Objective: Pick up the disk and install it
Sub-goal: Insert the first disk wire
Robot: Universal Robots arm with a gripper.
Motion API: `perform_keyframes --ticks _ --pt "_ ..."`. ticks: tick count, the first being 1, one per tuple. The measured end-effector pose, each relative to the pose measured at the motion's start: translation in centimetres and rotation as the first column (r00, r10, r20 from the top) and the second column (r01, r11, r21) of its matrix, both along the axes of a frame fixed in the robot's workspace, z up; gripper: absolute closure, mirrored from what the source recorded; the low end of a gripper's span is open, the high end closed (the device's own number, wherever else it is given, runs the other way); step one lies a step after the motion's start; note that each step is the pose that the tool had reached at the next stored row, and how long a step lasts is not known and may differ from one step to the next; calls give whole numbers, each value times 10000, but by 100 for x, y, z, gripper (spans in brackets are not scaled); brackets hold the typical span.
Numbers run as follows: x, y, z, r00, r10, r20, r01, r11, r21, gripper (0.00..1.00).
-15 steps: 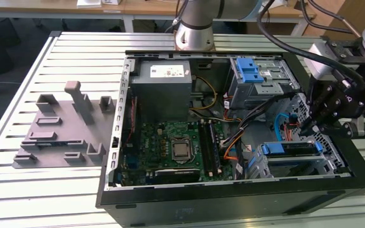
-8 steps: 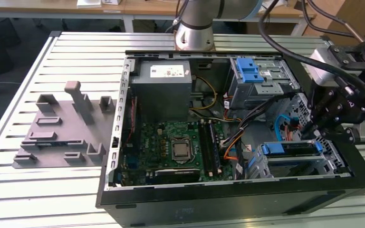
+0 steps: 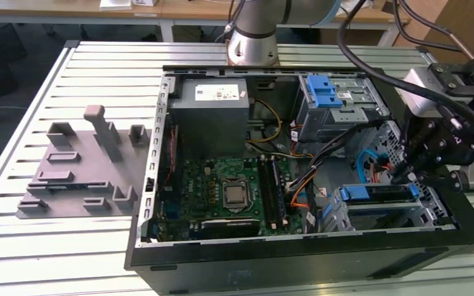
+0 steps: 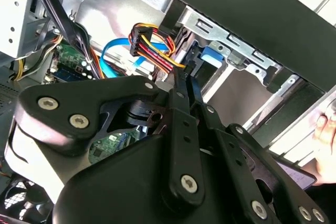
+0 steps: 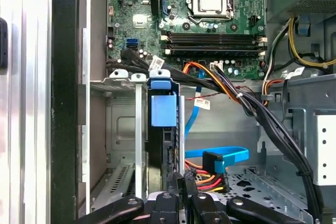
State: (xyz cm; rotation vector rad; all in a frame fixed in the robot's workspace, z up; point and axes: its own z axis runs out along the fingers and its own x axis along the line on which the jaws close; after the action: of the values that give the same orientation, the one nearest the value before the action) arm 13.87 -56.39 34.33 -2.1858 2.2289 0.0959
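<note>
Gripper [image 3: 434, 157] sits low over the drive bay at the exterior view's right of the open computer case [image 3: 303, 259]. In the first wrist view the disk [image 5: 164, 129] stands on edge in the bay slot, blue rail end uppermost, and the jaws look clenched on its near edge; I judge the disk grasped and partly seated, not yet fully home.

Step in hand, as I read it: seating the disk in the drive bay [image 5: 123, 129]. To do this well I would keep the disk parallel to the bay's metal divider, which runs just beside it, and push straight along the slot axis. Any tilt risks the blue rail binding on the sheet metal. I would want both rails engaged before adding force.

Edges and room:
- The black case wall lies close on one side of the bay; little clearance there for the linkage.
- The cable bundle [image 5: 252, 103] and the blue data cable [image 5: 220, 156] cross near the disk on the other side. The power connector [image 5: 210, 179], with its coloured leads, sits just beside the jaws, so there is a snag risk.
- The motherboard [image 5: 205, 24] is well apart, beyond the bay.
- The open room is above the case, so straight withdrawal looks the safest line.

A person's hand [image 4: 326, 129] shows at the edge of the second wrist view, outside the case.
</note>
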Motion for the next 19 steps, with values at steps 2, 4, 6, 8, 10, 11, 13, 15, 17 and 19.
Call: perform_keyframes --ticks 2,4,6,8,10,11,13,15,17,19 --pt "0 -12 -6 10000 0 0 0 10000 15 84" --pt "0 -22 -10 10000 1 0 -1 10000 69 84" --pt "0 -30 -13 10000 0 -5 0 9998 178 84" --pt "-1 -39 -18 10000 0 -8 0 9996 294 84" --pt "-3 -55 -29 10000 0 -8 0 9995 307 84" --pt "-9 -62 -35 10000 -2 -8 2 9995 308 84" --pt "-27 -66 -46 10000 0 -8 0 9995 308 84" --pt "-38 -67 -53 10000 -17 -8 17 9995 307 84" --pt "-38 -67 -60 10000 -77 -8 77 9995 306 84" --pt "-39 -67 -66 9999 -131 -8 131 9994 307 84"
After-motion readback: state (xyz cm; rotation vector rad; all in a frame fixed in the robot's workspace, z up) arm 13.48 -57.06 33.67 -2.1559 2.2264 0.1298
